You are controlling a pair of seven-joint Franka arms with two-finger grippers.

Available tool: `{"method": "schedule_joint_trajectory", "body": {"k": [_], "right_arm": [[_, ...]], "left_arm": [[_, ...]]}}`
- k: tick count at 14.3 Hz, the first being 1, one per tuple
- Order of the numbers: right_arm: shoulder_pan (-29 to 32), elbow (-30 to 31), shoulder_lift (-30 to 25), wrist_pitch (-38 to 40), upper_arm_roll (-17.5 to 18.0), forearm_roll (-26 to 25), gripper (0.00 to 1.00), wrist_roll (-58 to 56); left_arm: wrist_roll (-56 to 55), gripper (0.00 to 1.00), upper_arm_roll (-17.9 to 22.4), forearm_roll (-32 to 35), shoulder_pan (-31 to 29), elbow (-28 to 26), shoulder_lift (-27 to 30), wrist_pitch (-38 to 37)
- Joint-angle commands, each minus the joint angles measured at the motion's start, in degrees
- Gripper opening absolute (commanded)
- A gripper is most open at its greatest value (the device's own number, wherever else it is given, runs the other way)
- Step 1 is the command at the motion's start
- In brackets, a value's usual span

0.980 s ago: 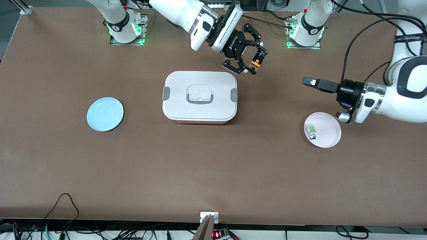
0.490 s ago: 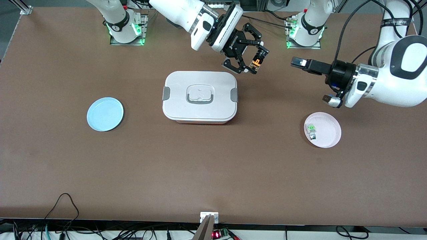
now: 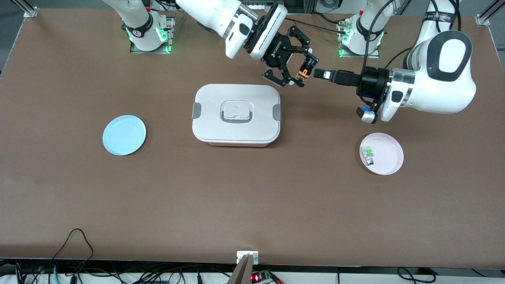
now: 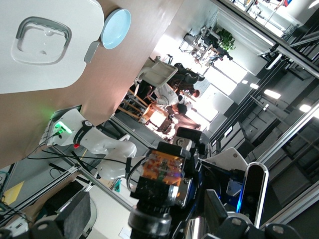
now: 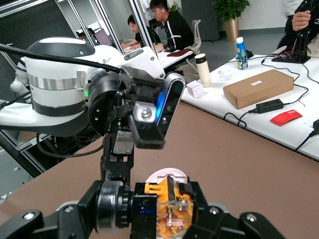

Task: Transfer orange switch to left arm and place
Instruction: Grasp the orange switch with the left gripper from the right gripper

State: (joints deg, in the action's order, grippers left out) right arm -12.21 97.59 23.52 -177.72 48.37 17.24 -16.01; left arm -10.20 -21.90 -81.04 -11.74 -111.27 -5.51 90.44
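Brown table [image 3: 252, 205] | right fingers [image 3: 296, 81] grip orange switch [image 3: 303, 73] | left fingers [image 3: 320, 73] spread, just beside it

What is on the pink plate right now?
A small green-and-clear switch lies on the pink plate, near the rim toward the box. Nothing else shows on it. The orange switch is not there: the right claw holds it in the air.

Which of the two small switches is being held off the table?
The tiny black-bodied orange switch, clamped in the right end effector beside the white lidded box. The green-and-clear switch lies in the pink round plate.
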Motion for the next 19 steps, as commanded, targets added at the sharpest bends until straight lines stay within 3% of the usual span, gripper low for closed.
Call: {"method": "schedule_joint_trajectory", "body": {"k": [1, 3, 8, 13, 15, 19], "right_arm": [[-0.98, -1.52, 1.0, -0.61, -0.21, -0.02, 0.0, 0.01], [-1.32, -1.52, 1.0, -0.61, -0.47, -0.02, 0.0, 0.01], [-1.68, -1.7, 1.36, -0.61, -0.47, -0.02, 0.0, -0.07], [-1.77, -2.05, 1.36, -0.61, -0.47, -0.02, 0.0, 0.01], [-1.77, -2.05, 1.53, -0.61, -0.56, -0.02, 0.0, -0.07], [-1.77, -2.14, 1.62, -0.61, -0.56, -0.02, 0.0, -0.07]], "left_arm": [[-1.49, 0.98, -1.65, -2.02, -0.56, -1.76, 2.0, 2.89], [-1.49, 0.84, -2.18, -2.1, -0.56, -1.76, 1.99, 3.95], [-2.02, 0.8, -2.45, -2.46, -0.56, -1.76, 2.0, 4.57], [-1.93, 0.32, -2.45, -2.37, -0.65, -1.76, 2.08, 4.48], [-1.84, 0.0, -2.44, -2.28, -0.74, -1.76, 2.17, 4.48], [-2.02, 0.0, -2.36, -2.28, -0.82, -1.76, 2.61, 4.48]]}}
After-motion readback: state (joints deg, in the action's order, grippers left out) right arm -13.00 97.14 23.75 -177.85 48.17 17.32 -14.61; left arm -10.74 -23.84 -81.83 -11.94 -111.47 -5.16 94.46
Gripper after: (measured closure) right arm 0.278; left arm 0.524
